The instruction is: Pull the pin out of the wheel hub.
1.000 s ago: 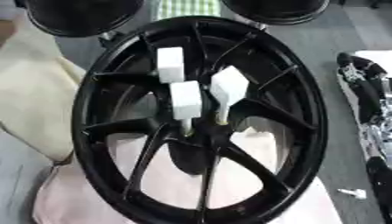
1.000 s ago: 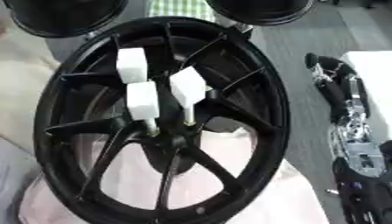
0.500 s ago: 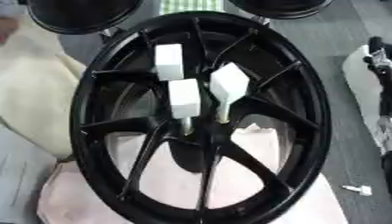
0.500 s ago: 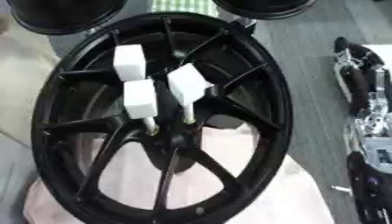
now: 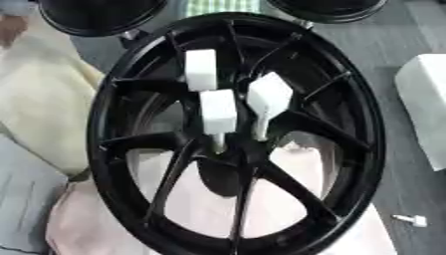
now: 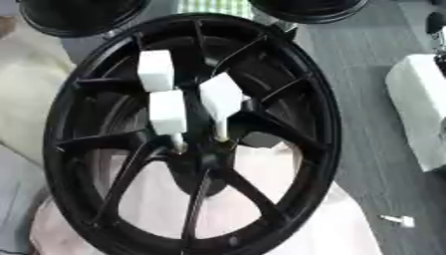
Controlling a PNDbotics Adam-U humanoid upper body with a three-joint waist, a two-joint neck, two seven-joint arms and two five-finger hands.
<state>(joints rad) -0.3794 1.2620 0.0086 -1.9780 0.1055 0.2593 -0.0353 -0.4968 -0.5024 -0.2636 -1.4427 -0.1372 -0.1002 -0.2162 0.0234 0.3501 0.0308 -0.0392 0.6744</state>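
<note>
Three white pins stand in the hub of the black wheel [image 5: 235,134], all seated and none drawn yet: one pin [image 5: 200,69] at about 11 o'clock from the hub centre, a second pin [image 5: 218,112] just below it, and a third pin [image 5: 268,97] at about 1 o'clock, tilted. Each has a blocky white head on a thin pale shank that runs down into the hub. I judge them light and stiff, the heads smooth enough to slip, so I would take one by the flat sides of its head and draw along the shank, not sideways. The wheel looks heavy and should stay put on the pale cloth [image 5: 87,224]. A small white piece [image 5: 409,219] lies on the grey floor at 4 o'clock; a white block [image 6: 422,109] sits at 3 o'clock. Of my hands only part of the right one shows, at the right edge of the right eye view, so I cannot tell their state.
</note>
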